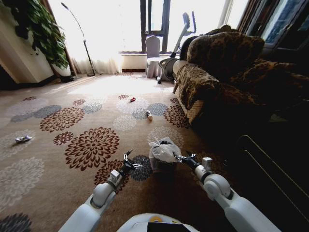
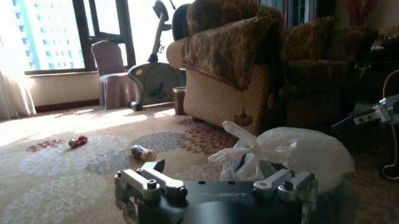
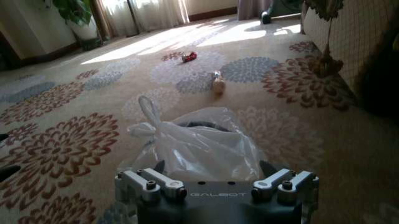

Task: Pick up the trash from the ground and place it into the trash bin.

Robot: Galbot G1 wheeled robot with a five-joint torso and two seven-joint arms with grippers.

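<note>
Trash bin (image 1: 161, 166) on flowered carpet (image 1: 72, 125) straight ahead of robot, white knotted plastic bag (image 1: 163, 150) heaped on top. Left gripper (image 1: 129, 162) low just beside bin on its left, fingers spread, holding nothing. Right gripper (image 1: 182, 158) at bin's right, tips near bag, fingers apart, no grasp seen. Farther out on carpet: orange-capped bottle (image 1: 149, 115) lying down, small red scrap (image 1: 132, 99) beyond it, white scrap (image 1: 22, 139) far left. Patterned sofa (image 1: 217, 72) along right side.

A home living room: flowered carpet (image 1: 72, 140), patterned sofa (image 1: 217, 72), floor lamp (image 1: 79, 38), houseplant (image 1: 41, 29), exercise bike (image 1: 176, 43) by sunlit windows (image 1: 154, 21).
</note>
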